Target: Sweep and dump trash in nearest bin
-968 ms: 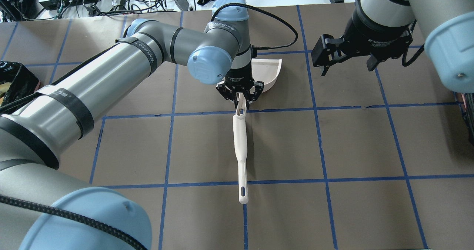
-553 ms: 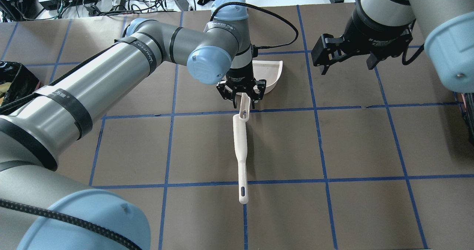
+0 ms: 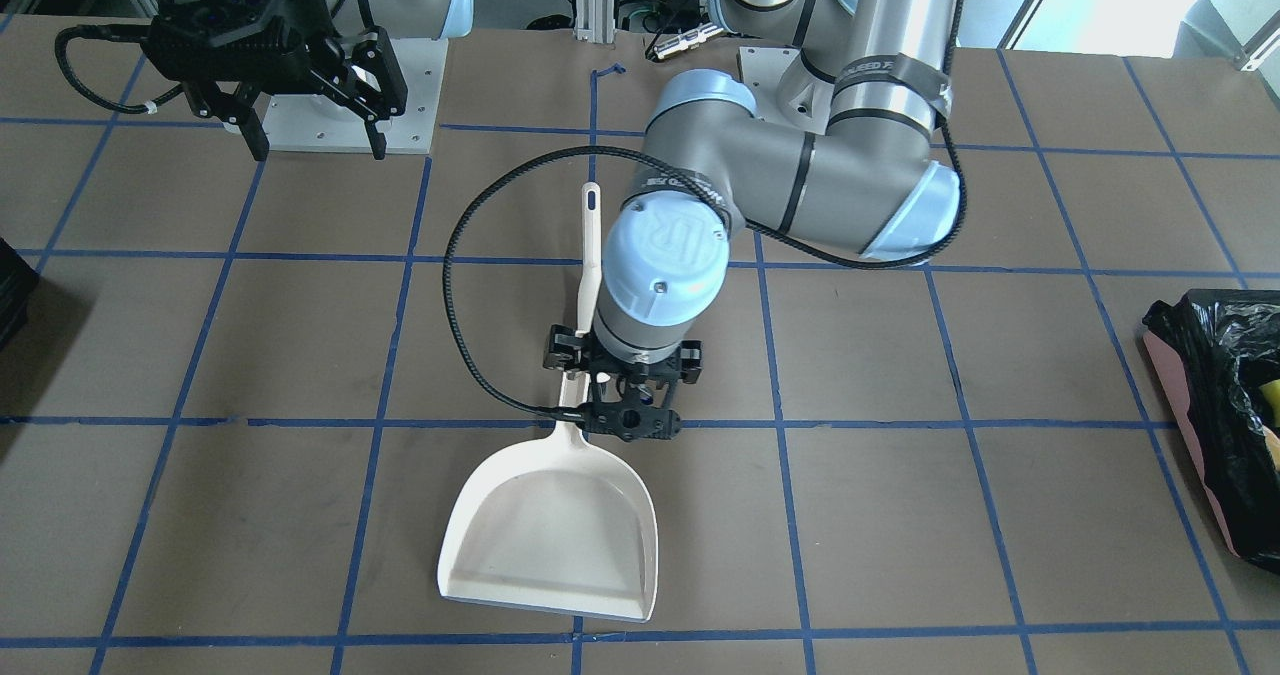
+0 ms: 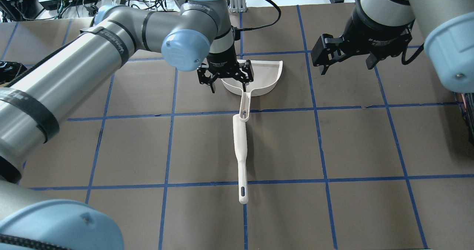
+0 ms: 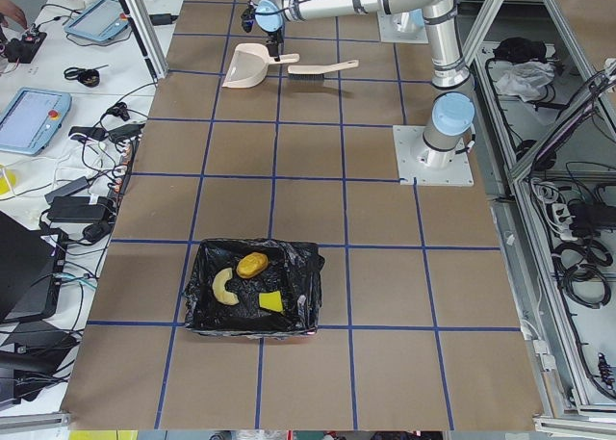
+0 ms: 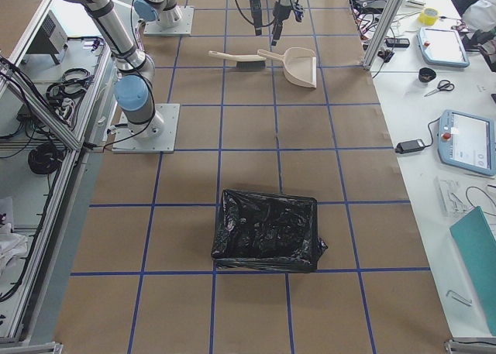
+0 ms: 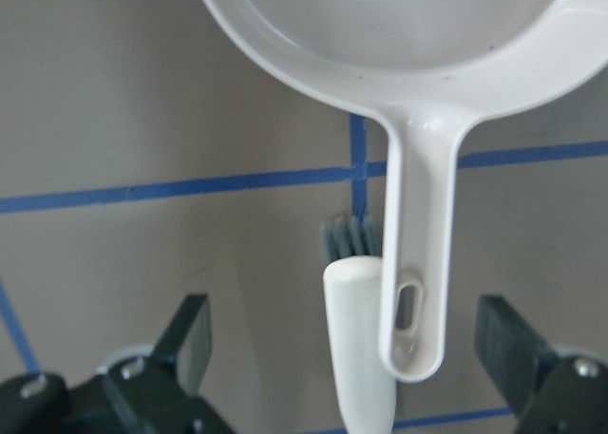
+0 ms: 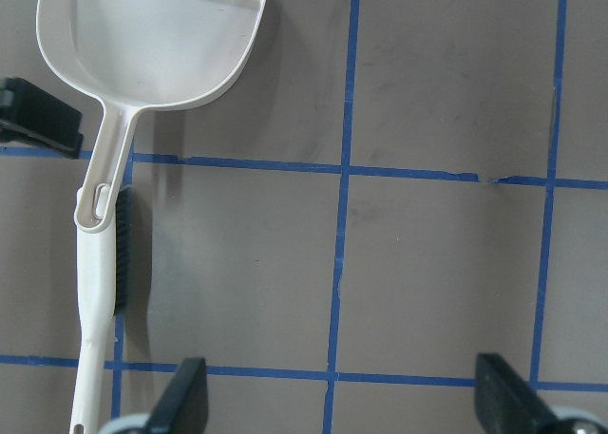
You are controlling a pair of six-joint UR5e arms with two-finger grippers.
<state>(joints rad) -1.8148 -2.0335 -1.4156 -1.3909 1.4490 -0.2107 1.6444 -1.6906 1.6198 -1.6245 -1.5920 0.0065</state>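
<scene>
Worktop [image 4: 333, 142]: brown, blue-gridded; we find both arms over its middle stretch.
Bin [image 5: 310, 284]: black-lined, at the worktop's left end, well apart from the tools.
Dustpan [image 4: 261, 76]: empty, midway along, toward the edge opposite the robot; its handle tip overlaps the brush head.
Brush [image 4: 240, 146]: lying flat, handle pointing to the robot's edge.
Left gripper [image 4: 226, 82]: fingers spread, holding nothing, hovering well above the dustpan handle. We judge that a sideways exit or stray closing would not snag it or drag pan and brush together.
Right gripper [image 4: 347, 66]: spread, empty, hovering on the dustpan's right-end side.
Trash: potato piece [image 5: 253, 264], croissant piece [image 5: 224, 285], wedge [image 5: 272, 300], all inside the bin; we reckon little threatens them.
</scene>
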